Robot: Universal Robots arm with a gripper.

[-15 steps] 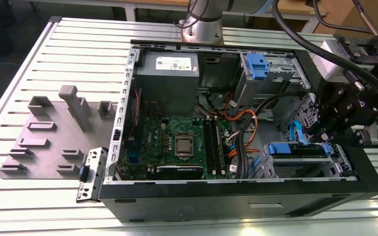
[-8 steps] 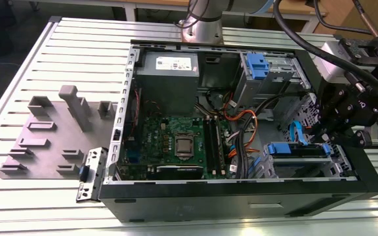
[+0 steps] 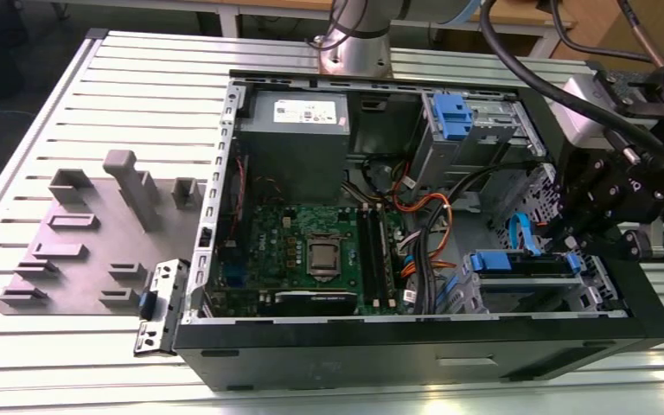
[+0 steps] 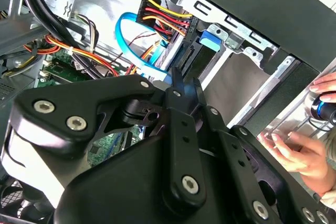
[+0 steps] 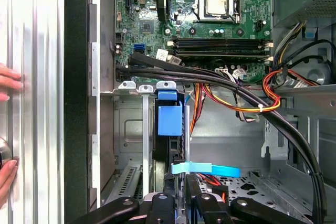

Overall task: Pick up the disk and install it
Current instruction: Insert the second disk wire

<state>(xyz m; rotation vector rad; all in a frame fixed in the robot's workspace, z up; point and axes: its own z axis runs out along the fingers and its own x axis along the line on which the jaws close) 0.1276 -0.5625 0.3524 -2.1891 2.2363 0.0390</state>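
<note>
While our tool [image 5: 178, 203] hangs inside the case [image 3: 424, 346], the disk [image 5: 169, 124] stands on edge in the drive bay just ahead of its fingertips, long axis running away from them; we cannot tell whether the tool is clenched.

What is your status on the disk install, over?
Hand at the drive bay. Disk slotted in it, just ahead of hand. Blue cable crossing close; person beside case.
</note>
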